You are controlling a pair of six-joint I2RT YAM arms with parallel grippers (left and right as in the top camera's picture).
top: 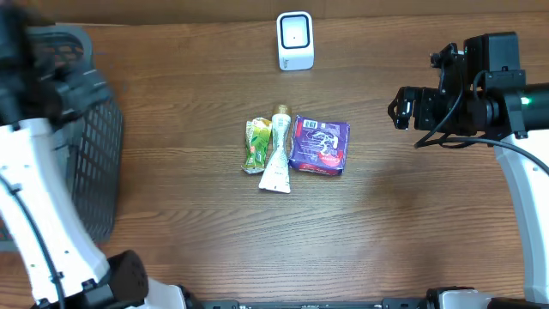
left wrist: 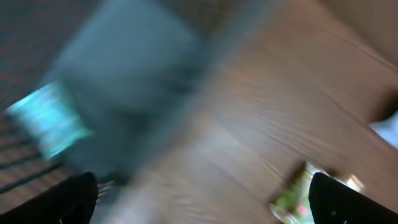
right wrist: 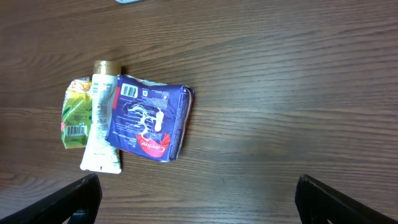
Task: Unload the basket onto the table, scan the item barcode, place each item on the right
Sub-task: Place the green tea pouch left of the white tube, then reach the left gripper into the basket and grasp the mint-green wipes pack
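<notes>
Lying well apart from right tool (top: 400, 108): packet (top: 319, 145)

Bare table (top: 412, 223) lies open all round the touching pouch (top: 256, 144), tube (top: 276, 161) and pack (top: 319, 145); the scanner (top: 295, 40) stands well behind them, and a basket (top: 94, 163) blocks the left edge.

The table (top: 412, 223) is dark grained wood, matt; the purple packet (top: 319, 145) and green sachet (top: 256, 144) are glossy plastic film; the white tube (top: 277, 159) and scanner (top: 295, 40) are smooth plastic; the basket (top: 99, 146) is grey slotted plastic.
</notes>
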